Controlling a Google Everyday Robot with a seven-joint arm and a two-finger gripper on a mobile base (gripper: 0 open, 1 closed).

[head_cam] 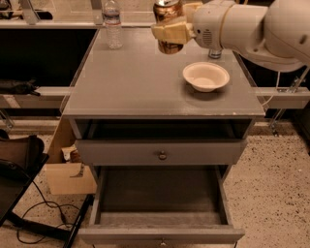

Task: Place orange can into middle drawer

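Note:
My gripper [170,25] is shut on the orange can [167,13], a copper-orange soda can with a silver top rim, and holds it upright in the air above the back of the cabinet top. My pale fingers [169,33] wrap across the can's middle. The arm reaches in from the upper right. The middle drawer [160,236] is pulled out wide at the bottom of the view; its dark grey floor [160,193] holds nothing. It lies well below and in front of the can.
A white bowl [206,76] sits on the grey cabinet top [135,82] at the right. A clear water bottle [113,24] stands at the back left. The top drawer [162,154] with a round knob is slightly open. A cardboard box [68,177] and cables lie on the floor at left.

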